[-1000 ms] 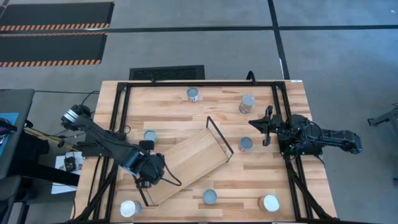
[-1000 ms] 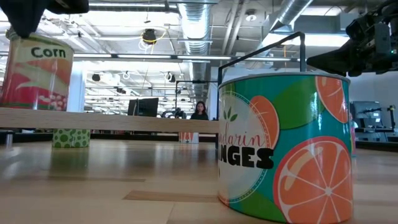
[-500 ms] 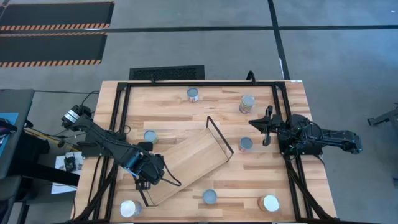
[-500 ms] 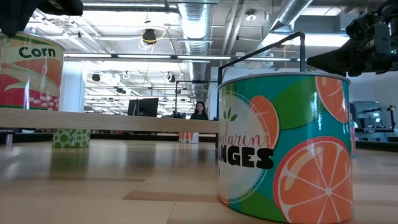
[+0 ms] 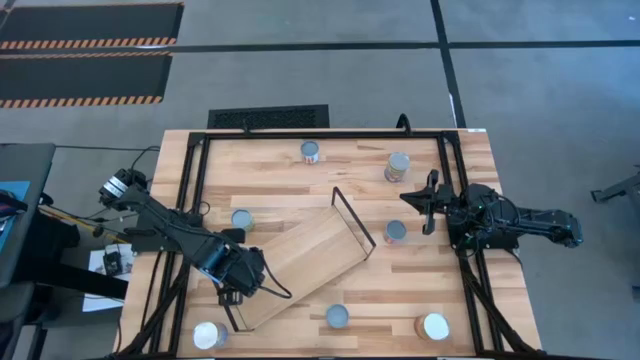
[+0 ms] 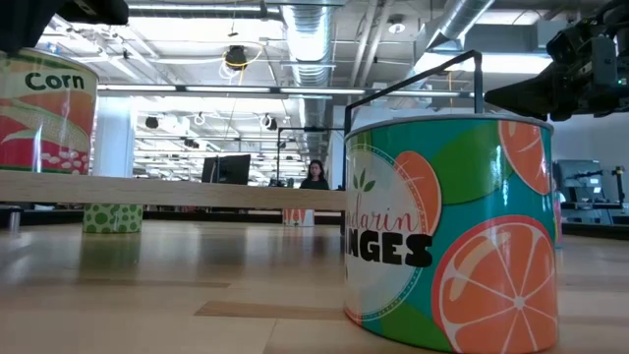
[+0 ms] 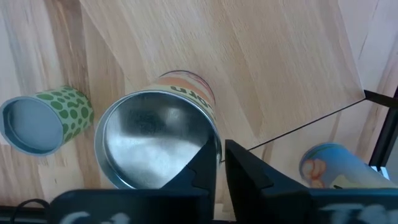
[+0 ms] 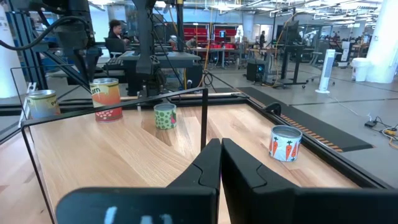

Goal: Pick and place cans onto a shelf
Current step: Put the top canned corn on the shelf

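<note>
My left gripper [image 5: 240,270] is shut on a corn can [image 7: 155,140] with a silver top and a red and green label. It is over the near left end of the shelf [image 5: 300,262], a light-wood board that lies slantwise on the table. In the low view the can [image 6: 44,108] stands upright with its base at the board's top [image 6: 177,189]; whether it touches the board, I cannot tell. My right gripper [image 5: 430,205] is shut and empty at the right, between two standing cans [image 5: 397,167] [image 5: 395,232]. My left gripper holds the corn can by its top rim [image 7: 211,138], one finger over the recessed silver top and one outside the wall. The fingers come from above, pointing down. The can is upright below them.
Other cans stand on the table: a green dotted one [image 5: 241,218] by the shelf's left side, one at the far edge [image 5: 310,152], and three along the near edge [image 5: 208,334] [image 5: 338,316] [image 5: 435,326]. The shelf's black wire frame [image 5: 355,222] stands at its right end.
My left gripper has carried the corn can a little toward the table's left edge. The can has stayed upright at the same height.
</note>
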Robot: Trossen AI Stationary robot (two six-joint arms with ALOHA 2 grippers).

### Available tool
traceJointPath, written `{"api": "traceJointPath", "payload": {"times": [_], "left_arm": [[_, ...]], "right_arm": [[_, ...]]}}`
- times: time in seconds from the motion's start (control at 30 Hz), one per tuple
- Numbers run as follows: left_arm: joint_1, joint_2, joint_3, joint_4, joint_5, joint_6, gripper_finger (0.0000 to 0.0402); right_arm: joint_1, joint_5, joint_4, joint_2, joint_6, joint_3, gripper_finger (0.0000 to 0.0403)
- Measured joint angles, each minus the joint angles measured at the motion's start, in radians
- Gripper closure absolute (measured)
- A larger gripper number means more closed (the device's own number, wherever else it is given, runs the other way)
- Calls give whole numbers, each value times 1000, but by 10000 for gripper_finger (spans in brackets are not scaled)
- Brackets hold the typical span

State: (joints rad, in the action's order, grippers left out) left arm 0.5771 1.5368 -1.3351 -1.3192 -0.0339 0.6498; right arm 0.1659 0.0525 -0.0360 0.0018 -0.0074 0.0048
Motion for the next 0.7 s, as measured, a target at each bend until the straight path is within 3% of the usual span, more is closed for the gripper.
{"api": "traceJointPath", "payload": {"times": [0.27,0.43,0.57,0.7], "left_arm": [[0,0,-97,-51,-37,-1,318],[-6,0,-200,-125,-184,-25,296],[-67,-12,-230,-115,-281,-75,300],[-172,-15,-213,-76,-331,-177,342]], "right_arm": [[0,0,0,0,0,0,365],[0,0,0,0,0,0,365],[0,0,0,0,0,0,365],[0,0,-1,0,0,0,365]]}}
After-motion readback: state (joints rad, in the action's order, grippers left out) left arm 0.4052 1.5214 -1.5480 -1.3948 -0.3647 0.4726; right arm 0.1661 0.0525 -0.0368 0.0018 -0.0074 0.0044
